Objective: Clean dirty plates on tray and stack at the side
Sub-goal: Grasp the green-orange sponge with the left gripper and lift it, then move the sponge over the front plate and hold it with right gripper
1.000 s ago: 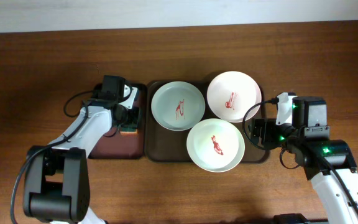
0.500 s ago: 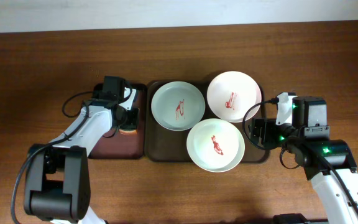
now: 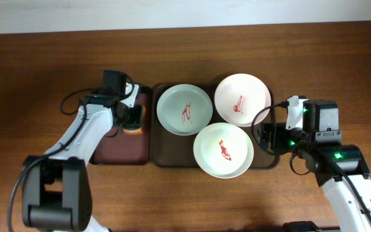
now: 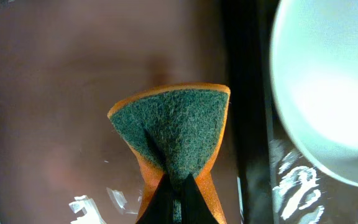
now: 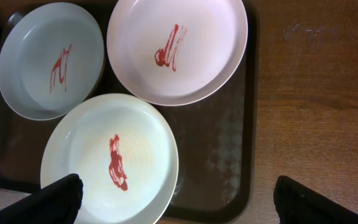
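Three plates, each with a red smear, lie on the dark brown tray (image 3: 166,153): a pale green plate (image 3: 184,109) at back left, a white plate (image 3: 241,100) at back right, and a third plate (image 3: 223,150) in front. My left gripper (image 3: 133,120) is over the maroon tray (image 3: 114,151). In the left wrist view that gripper (image 4: 178,200) is shut on an orange sponge (image 4: 173,127) with a green scouring face, which is pinched into a fold. My right gripper (image 3: 267,138) stands open at the brown tray's right end. Its spread fingers (image 5: 58,199) are above the tray's right edge, to the right of the front plate.
The maroon tray (image 4: 55,93) lies directly left of the brown tray, their rims touching. The pale green plate's edge (image 4: 328,93) lies close to the right of the sponge. Bare wooden table (image 3: 44,77) surrounds both trays.
My left gripper has closed on the sponge and shifted slightly toward the far side of the maroon tray. The right arm and the plates have not moved.
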Robot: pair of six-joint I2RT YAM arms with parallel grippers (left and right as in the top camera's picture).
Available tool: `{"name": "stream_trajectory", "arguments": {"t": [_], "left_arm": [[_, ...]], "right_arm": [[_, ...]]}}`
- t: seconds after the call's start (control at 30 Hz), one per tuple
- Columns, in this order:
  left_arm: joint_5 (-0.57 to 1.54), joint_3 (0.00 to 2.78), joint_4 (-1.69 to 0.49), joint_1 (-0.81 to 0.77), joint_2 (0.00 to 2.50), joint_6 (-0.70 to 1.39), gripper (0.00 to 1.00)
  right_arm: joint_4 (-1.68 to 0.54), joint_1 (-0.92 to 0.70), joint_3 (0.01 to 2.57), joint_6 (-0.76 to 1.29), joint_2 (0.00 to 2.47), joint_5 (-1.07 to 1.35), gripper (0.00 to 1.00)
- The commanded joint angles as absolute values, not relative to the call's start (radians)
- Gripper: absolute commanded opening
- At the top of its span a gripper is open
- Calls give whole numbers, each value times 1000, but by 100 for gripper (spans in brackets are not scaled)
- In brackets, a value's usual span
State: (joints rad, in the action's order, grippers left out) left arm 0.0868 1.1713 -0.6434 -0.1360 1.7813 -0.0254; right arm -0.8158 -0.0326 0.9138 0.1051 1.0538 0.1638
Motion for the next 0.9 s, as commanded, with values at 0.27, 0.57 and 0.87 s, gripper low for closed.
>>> {"name": "stream_trajectory", "arguments": {"t": [0.27,0.57,0.87], "left_arm": [[5,1174,-628,-130,1743,9,0],[4,1173,-478,-117,1476,168,0],[65,1173,-415,-117,1397,345,0]], "right_arm": [[-813,-39,934,109,1052,173,99],[-815,-39,933,109,1091,173,99],[-816,-39,933,109,1091,173,99]]}}
